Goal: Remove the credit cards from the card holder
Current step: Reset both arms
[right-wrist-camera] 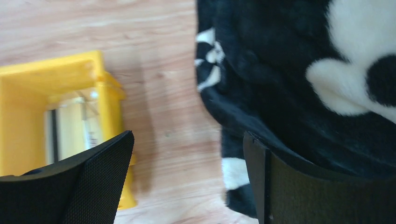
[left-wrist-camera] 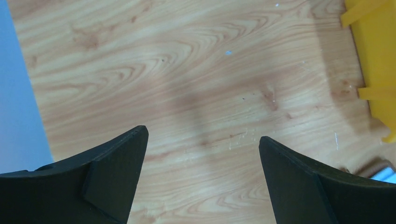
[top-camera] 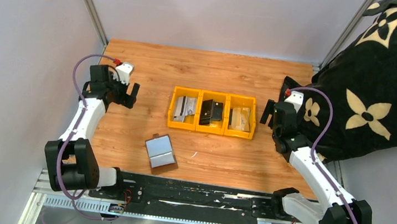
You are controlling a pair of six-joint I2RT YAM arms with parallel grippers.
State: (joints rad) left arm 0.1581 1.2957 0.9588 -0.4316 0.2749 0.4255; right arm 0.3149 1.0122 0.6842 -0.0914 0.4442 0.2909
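Note:
The card holder [top-camera: 160, 151] lies open on the wooden table near the front, silvery-grey inside up, brown edge showing. Credit cards lie in the yellow three-compartment bin [top-camera: 214, 97]: silvery-grey ones [top-camera: 185, 108] on the left, black ones [top-camera: 211, 111] in the middle, tan ones [top-camera: 240, 118] on the right. My left gripper [top-camera: 127, 94] is open and empty, left of the bin; in the left wrist view [left-wrist-camera: 203, 135] it is over bare wood. My right gripper [top-camera: 269, 113] is open and empty, between the bin and the cloth, as the right wrist view [right-wrist-camera: 187, 140] shows.
A black cloth with cream flowers [top-camera: 377, 81] covers the table's right side, close to my right gripper, also in the right wrist view [right-wrist-camera: 299, 70]. The bin's corner shows in the left wrist view [left-wrist-camera: 373, 56] and the right wrist view [right-wrist-camera: 56, 93]. Grey walls enclose the table.

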